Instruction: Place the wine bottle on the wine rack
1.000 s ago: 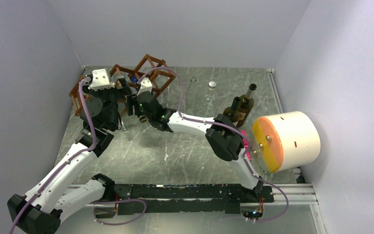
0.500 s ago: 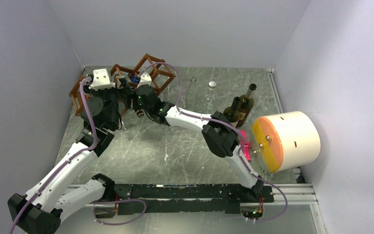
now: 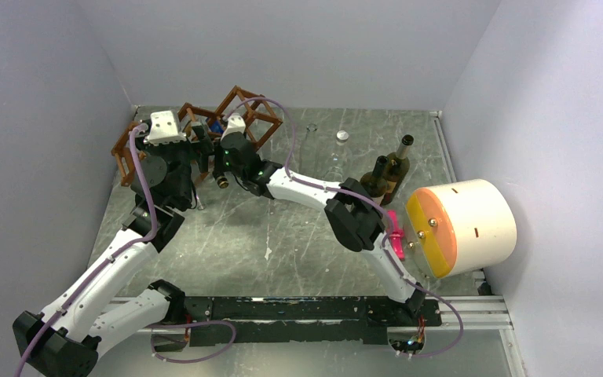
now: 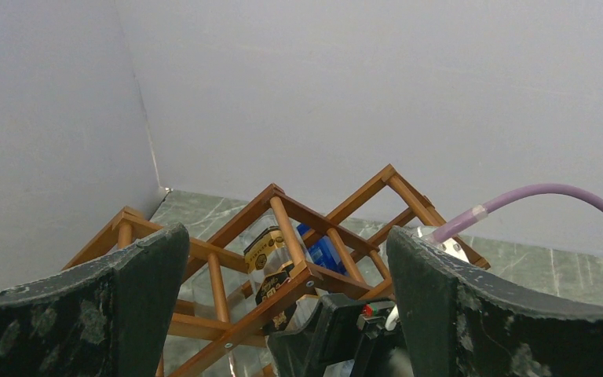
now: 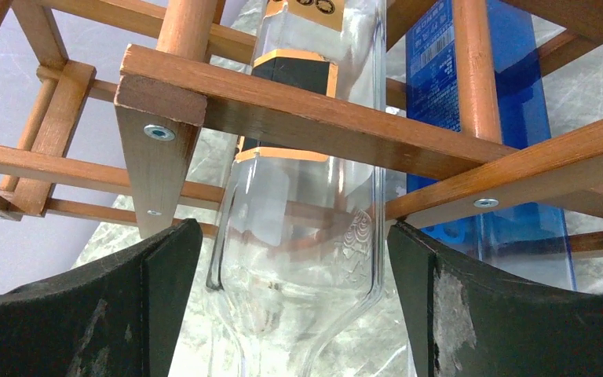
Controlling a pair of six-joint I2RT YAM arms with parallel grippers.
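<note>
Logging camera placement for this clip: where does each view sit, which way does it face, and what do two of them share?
Top external: above and behind the bases, looking down on the table; left arm and right arm both reach the wine rack at far left.
Left wrist: on the left gripper, open, looking across the rack's top; both fingers frame it.
Right wrist: on the right gripper, open, close against the rack, straddling the clear bottle at its shoulder.
Shared: both wrist views show that bottle beside a blue container.
</note>
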